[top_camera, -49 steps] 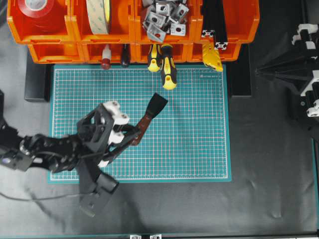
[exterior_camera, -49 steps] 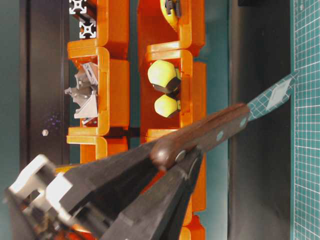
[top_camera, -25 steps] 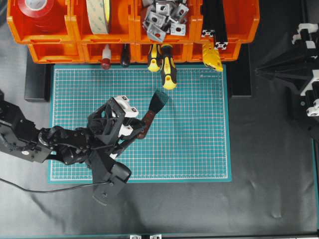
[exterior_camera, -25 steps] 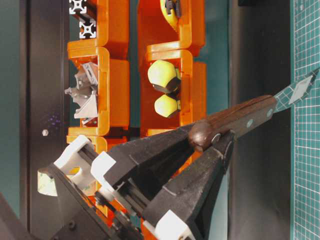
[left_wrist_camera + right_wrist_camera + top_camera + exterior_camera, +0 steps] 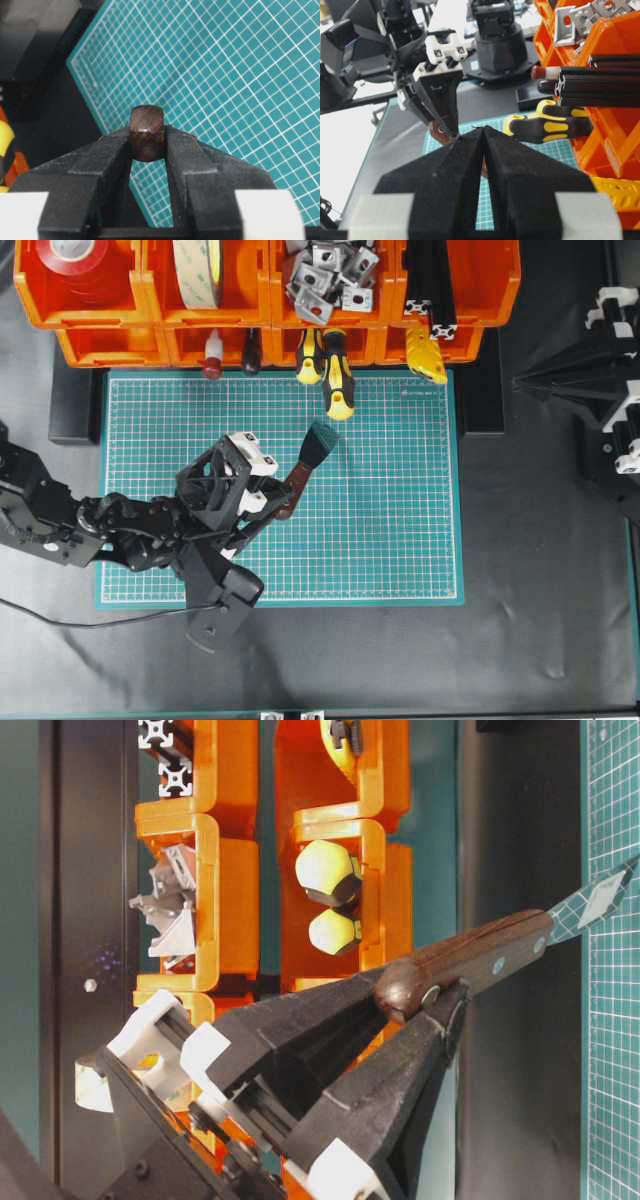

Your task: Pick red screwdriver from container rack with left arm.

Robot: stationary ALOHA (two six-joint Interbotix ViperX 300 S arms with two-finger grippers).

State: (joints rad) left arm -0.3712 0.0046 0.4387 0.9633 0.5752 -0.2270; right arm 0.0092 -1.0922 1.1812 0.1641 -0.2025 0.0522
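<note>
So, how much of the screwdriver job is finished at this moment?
Done: nothing yet; the red screwdriver is still in the container rack. In hand: the left pincer clamps a scraper's handle end. Left: picking the red screwdriver from the rack; the right pincer is shut and empty.

Green mat (image 5: 400,530) right of left tool (image 5: 268,508) open; yellow-black screwdrivers (image 5: 337,380) overhang mat's far edge.
</note>
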